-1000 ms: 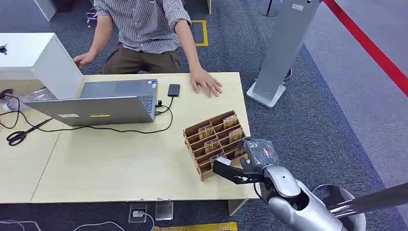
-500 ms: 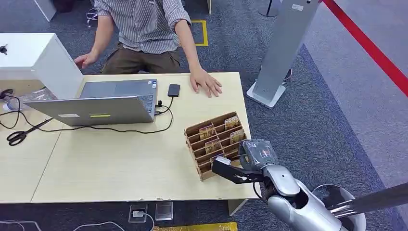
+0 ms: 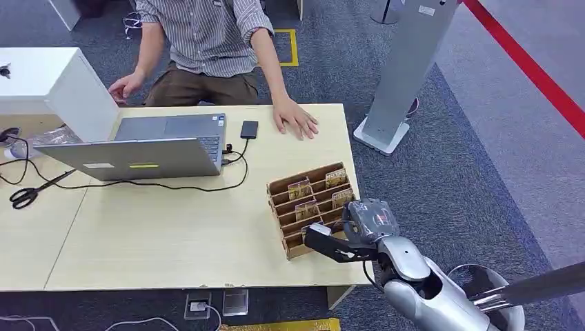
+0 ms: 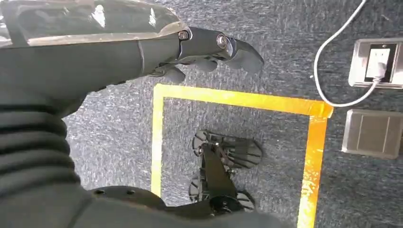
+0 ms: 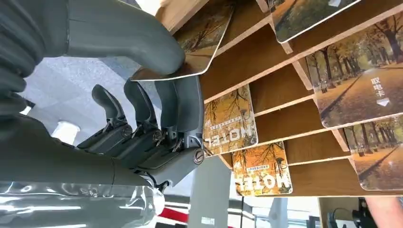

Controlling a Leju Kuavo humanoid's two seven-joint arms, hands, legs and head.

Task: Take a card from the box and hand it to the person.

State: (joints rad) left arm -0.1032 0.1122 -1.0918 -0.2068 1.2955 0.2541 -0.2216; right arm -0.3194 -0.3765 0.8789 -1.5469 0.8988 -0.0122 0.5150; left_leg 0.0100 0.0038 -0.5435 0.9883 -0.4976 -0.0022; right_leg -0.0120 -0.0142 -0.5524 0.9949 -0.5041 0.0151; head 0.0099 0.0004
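Head view, lower right of the frame: my right hand (image 3: 343,235) is at the near corner of the box (image 3: 312,205), which stands on the table (image 3: 172,234). Compared with a second ago, the box has turned slightly clockwise in the frame, while my hand has hardly moved; I judge that my contact has nudged it. Right wrist view, upper middle: my thumb (image 5: 124,35) presses on one face of a card (image 5: 196,43) and a dark finger (image 5: 186,107) backs the other, so my right hand is clamped on that card, whose far part is still in its slot. The remaining cards (image 5: 231,121) stand in their slots. Left wrist view: my left hand (image 4: 209,46) hangs over the carpet, fingers spread open, holding nothing. Head view, upper centre: the person's hand (image 3: 295,117) rests flat on the table, well apart from the box. Judgement: the grasp appears made; lifting the card free and carrying it to the person are not yet done, and a sliding box could spoil the pull.
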